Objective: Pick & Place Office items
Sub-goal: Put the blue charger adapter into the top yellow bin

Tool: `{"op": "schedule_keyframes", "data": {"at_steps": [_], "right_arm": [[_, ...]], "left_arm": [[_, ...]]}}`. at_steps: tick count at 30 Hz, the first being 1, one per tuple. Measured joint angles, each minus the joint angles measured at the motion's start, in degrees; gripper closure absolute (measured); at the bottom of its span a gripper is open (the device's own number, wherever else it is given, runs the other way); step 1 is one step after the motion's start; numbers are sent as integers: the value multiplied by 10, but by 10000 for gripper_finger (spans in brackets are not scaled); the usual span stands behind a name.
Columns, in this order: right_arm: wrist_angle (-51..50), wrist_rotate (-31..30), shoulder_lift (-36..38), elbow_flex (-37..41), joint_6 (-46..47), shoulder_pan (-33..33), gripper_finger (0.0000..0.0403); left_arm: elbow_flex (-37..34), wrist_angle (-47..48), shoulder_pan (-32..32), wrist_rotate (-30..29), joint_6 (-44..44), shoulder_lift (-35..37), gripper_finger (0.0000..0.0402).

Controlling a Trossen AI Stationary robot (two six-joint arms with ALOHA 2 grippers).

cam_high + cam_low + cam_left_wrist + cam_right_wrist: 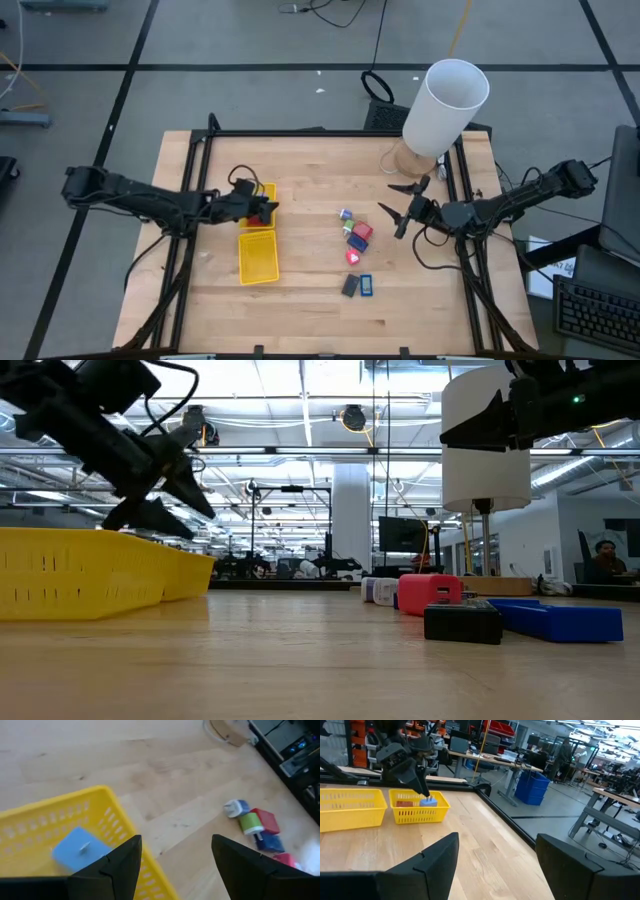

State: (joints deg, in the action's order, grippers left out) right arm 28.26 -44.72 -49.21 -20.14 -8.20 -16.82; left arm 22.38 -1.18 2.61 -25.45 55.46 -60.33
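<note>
My left gripper (pixel 268 208) (pixel 175 840) hovers open over the far compartment of the yellow tray (pixel 257 250), just above its rim. A pale blue piece (pixel 75 851) and a red piece (pixel 405 803) lie on that compartment's floor. The other pieces lie in a loose group on the table right of the tray: lilac (pixel 345 213), green (pixel 250 823), red (pixel 362 232), blue (pixel 357 243), another red (pixel 353 257), then a dark grey (pixel 349 285) and a blue flat rectangle (pixel 366 285). My right gripper (pixel 392 200) (pixel 497 837) hangs open above the table, right of the group.
A big white cylinder (pixel 445 105) stands on a wooden base near the table's far right corner, close behind my right gripper. The near compartment of the tray (pixel 350 807) holds nothing that shows. Bare wood lies between tray and pieces and along the near edge.
</note>
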Motion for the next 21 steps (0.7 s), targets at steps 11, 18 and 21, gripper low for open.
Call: {"op": "schedule_keyframes", "data": {"at_steps": [11, 18, 21], "right_arm": [[-3, 0, 0, 0, -1, 0, 149], [-3, 0, 0, 0, 0, 0, 149], [-3, 0, 0, 0, 0, 0, 149]], "left_arm": [[56, 170, 0, -13, 56, -12, 158], [56, 254, 0, -10, 113, -12, 158], [56, 275, 0, -18, 136, -12, 158]]}}
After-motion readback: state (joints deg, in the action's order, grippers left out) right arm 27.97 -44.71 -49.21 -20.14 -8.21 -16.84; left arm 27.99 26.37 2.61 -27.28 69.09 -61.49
